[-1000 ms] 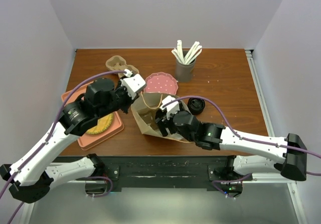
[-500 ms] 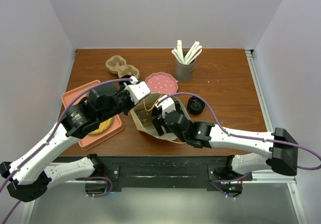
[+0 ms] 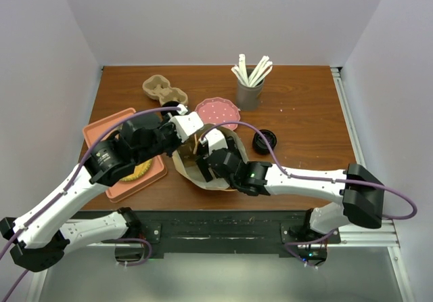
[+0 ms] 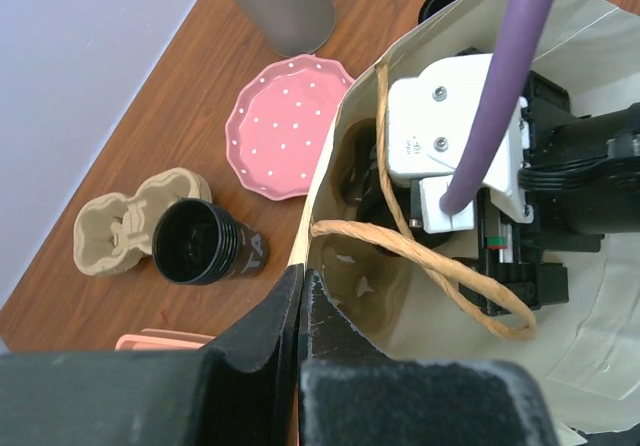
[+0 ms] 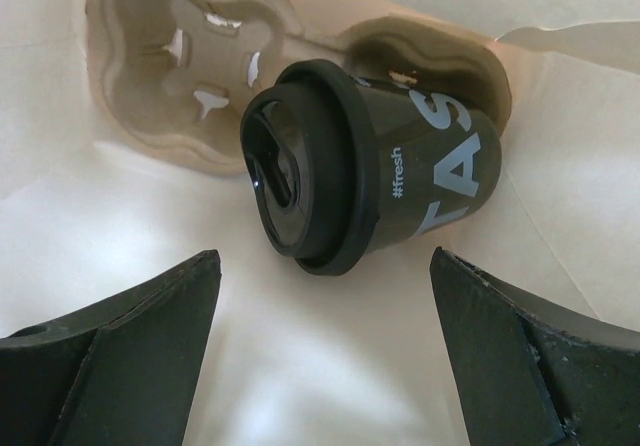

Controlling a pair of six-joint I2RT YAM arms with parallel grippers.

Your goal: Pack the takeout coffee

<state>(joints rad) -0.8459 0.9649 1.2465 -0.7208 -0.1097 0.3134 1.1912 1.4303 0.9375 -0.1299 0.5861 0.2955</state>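
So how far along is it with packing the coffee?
Done: one lidded coffee cup sits in a cardboard carrier inside the paper bag. In hand: the left gripper pinches the bag's rim, holding it open, while the right gripper hangs open over that cup, not touching it. Possibly left: a stack of lidless cups by another carrier and a loose lid lie outside on the table.

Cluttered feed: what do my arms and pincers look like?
On left arm and right arm: white shells, black joints, a purple cable. The left pincer and right pincer have black wedge-shaped fingers; a white screwed block backs the right one.
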